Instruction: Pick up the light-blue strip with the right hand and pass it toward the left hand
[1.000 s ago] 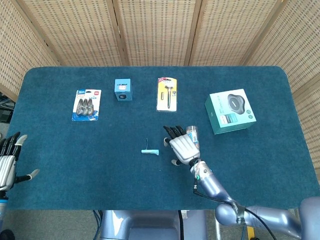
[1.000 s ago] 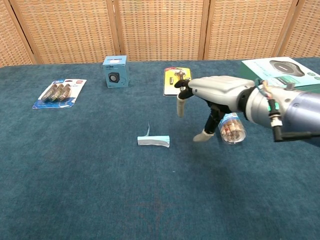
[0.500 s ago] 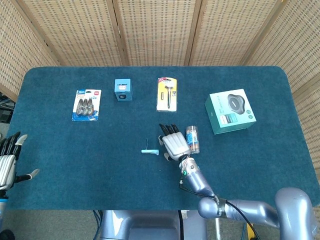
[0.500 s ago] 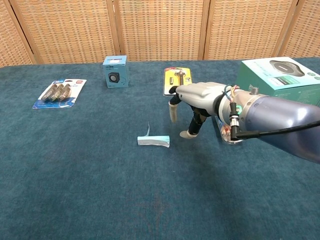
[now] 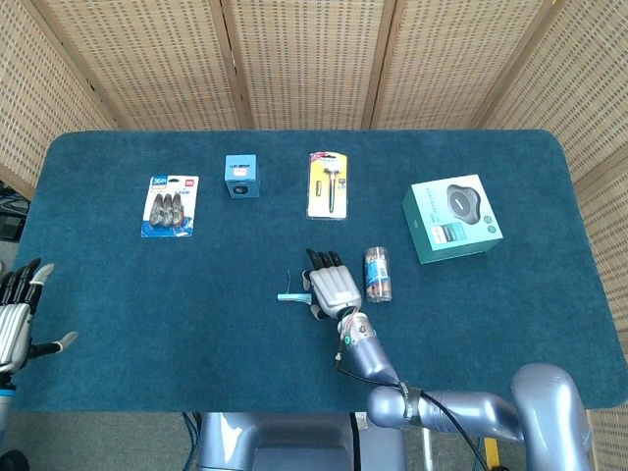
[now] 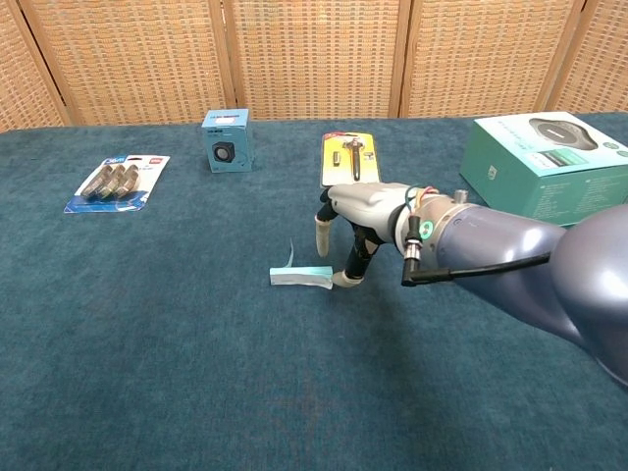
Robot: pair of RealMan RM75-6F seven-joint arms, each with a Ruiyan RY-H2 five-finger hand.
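Note:
The light-blue strip (image 5: 292,297) (image 6: 299,276) lies flat on the blue table cloth near the middle, one thin end curling upward. My right hand (image 5: 332,285) (image 6: 355,214) hovers just right of it with fingers spread and pointing down. Its thumb tip is at the strip's right end, and whether it touches I cannot tell. It holds nothing. My left hand (image 5: 18,316) hangs open at the table's left front edge, far from the strip, seen only in the head view.
A small clear bottle (image 5: 377,274) lies right of the right hand. At the back stand a pack of correction tapes, a small blue box (image 5: 240,176), a yellow carded tool (image 5: 328,183) and a green box (image 5: 452,217).
My right hand has moved left, away from the bottle, and dropped to the strip's right end. The strip and the left hand have not moved.

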